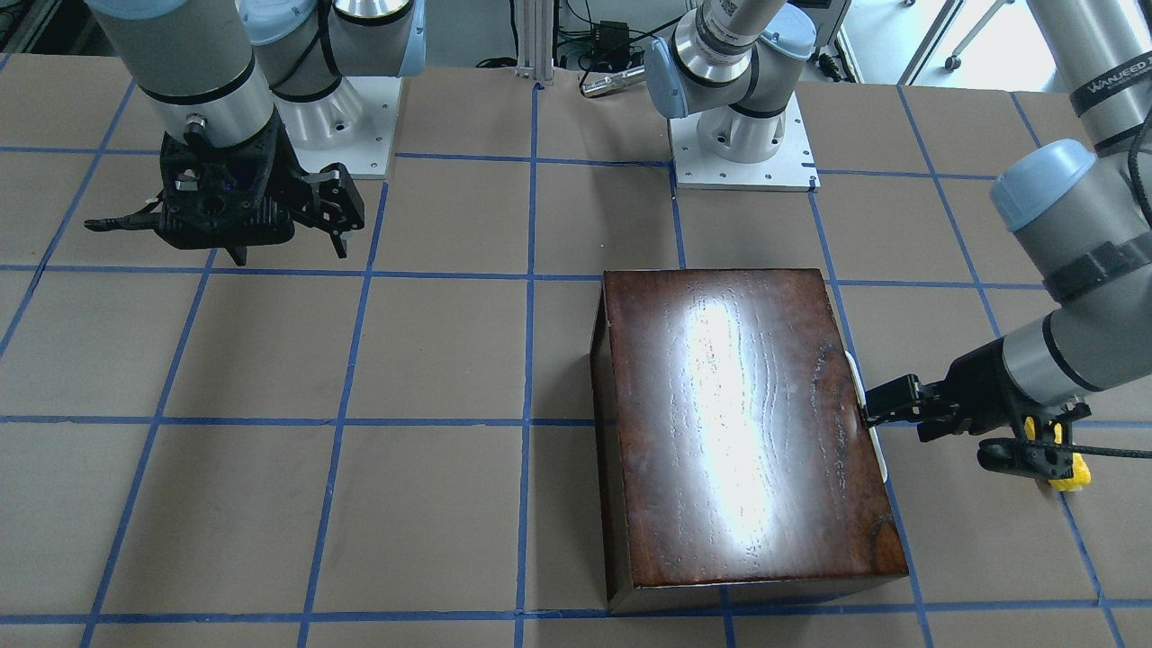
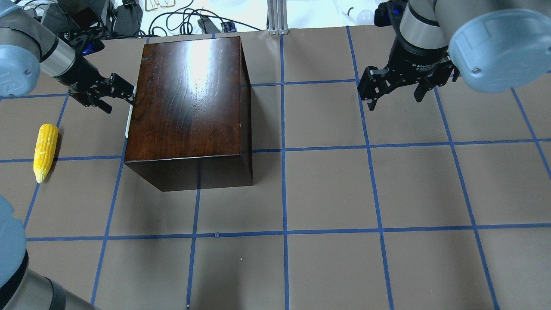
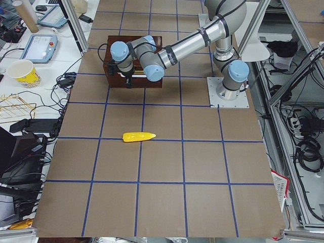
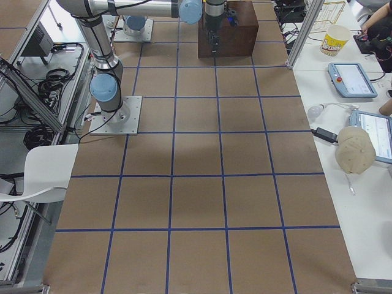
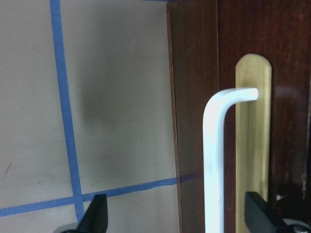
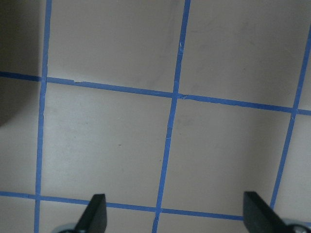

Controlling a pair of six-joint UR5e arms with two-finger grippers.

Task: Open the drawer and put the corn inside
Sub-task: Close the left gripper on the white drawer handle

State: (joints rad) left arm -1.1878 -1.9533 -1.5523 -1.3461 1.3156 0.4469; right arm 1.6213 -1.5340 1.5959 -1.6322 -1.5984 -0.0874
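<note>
The glossy dark reddish-brown box (image 2: 189, 99) stands on the table with its drawer shut. In the left wrist view the drawer's dark front panel (image 5: 194, 121) and white curved handle (image 5: 214, 160) fill the right half. My left gripper (image 2: 127, 92) is open at the handle, one finger on each side, and the handle (image 2: 128, 120) sits between them without being clamped. The yellow corn (image 2: 45, 151) lies on the table left of the box, behind my left gripper. My right gripper (image 2: 396, 101) is open and empty, hovering far from the box.
The table is brown with a blue tape grid (image 2: 284, 150). Both arm bases (image 1: 742, 153) are bolted at the robot's side. In the front-facing view the corn (image 1: 1071, 472) is mostly hidden under my left wrist. Cables and devices lie beyond the table's far edge.
</note>
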